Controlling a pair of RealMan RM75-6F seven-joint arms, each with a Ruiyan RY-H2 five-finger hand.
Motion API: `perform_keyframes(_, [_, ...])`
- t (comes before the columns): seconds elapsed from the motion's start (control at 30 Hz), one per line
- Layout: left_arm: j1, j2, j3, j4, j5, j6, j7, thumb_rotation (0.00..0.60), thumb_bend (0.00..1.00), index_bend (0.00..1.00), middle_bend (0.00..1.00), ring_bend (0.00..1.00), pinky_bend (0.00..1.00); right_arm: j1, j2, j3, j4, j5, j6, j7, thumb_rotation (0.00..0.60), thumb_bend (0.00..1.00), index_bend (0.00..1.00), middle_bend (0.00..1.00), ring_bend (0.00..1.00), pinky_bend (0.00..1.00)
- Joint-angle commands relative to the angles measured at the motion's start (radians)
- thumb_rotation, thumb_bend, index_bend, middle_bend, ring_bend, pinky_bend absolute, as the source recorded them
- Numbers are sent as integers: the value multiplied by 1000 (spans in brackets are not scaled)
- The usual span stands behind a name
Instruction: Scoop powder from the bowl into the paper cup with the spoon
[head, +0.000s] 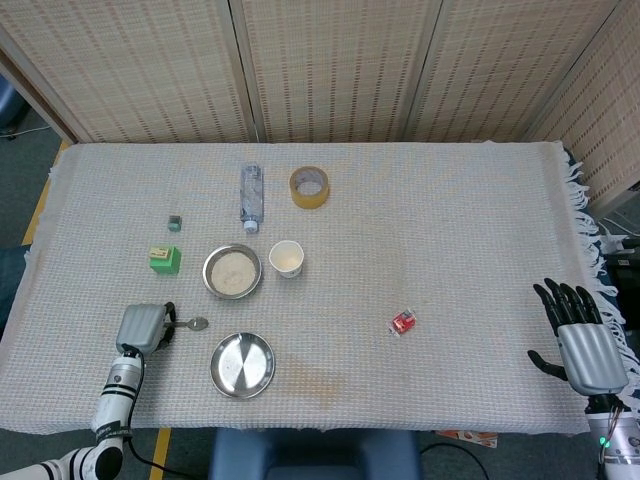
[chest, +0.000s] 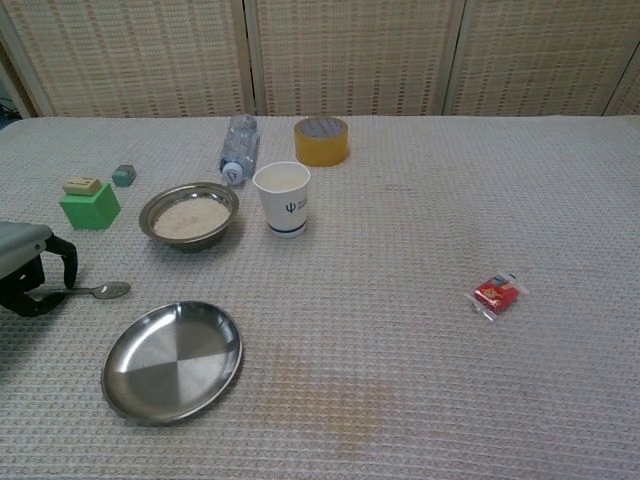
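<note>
Fingers, left hand: curled down over the handle end of the spoon near the left front of the tabletop; whether they actually clamp the handle cannot be told.
Spoon: lies flat on the cloth, bowl end pointing right, handle end under the left hand's fingers, just left of the empty steel plate.
Green block: near the left edge, behind the left hand, with a small tan piece on top; a small teal cube sits just behind it.
Bowl: steel, holding pale powder, left of centre, behind the steel plate.
Steel plate: at the front edge, left of centre, apart from the bowl.
Water bottle: lying on its side behind the bowl, cap toward the front.
Paper cup: upright, just right of the bowl, not touching it.
Tape roll: yellowish, lying flat toward the back edge, behind the cup.
Red packet: small, wrapped, alone on the right half of the cloth.
Fingers, right hand: extended and slightly spread, holding nothing, at the right front corner inside the fringe; seen in the head view only.
</note>
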Motion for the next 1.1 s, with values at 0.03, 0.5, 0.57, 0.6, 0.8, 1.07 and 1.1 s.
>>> perform_keyframes(0.03, [-4, -3, 0, 7, -10, -8, 5, 600, 403, 469, 1000, 1000, 1000, 0, 0, 0, -1, 1, 0, -1, 600, 87, 0, 0, 0, 0])
perform_keyframes(0.5, [-12, -4, 6, 12, -18, -8, 4, 600, 404, 516, 1000, 1000, 1000, 2, -2, 0, -1, 5, -4, -4, 600, 86, 0, 0, 0, 0])
perform_keyframes(0.57, [-11, -2, 8, 11, -17, -6, 6, 600, 402, 514, 1000, 1000, 1000, 2, -1, 0, -1, 6, -4, -4, 600, 86, 0, 0, 0, 0])
perform_keyframes(0.6, [-11, -1, 9, 9, -17, -5, 7, 600, 403, 512, 1000, 1000, 1000, 2, -1, 0, -2, 5, -4, -4, 600, 86, 0, 0, 0, 0])
perform_keyframes(0.8, [-8, 2, 11, 8, -13, 4, -1, 600, 403, 517, 1000, 1000, 1000, 3, -1, -4, -3, 4, -8, -6, 600, 86, 0, 0, 0, 0])
perform_keyframes(1.07, [1, 24, 14, -16, 8, 25, -22, 600, 403, 529, 1000, 1000, 1000, 2, 2, -8, -9, -2, -8, -8, 600, 86, 0, 0, 0, 0])
perform_keyframes(1.1, [1, 31, 13, -25, 11, 30, -24, 600, 403, 530, 1000, 1000, 1000, 2, 2, -8, -10, -3, -8, -8, 600, 86, 0, 0, 0, 0])
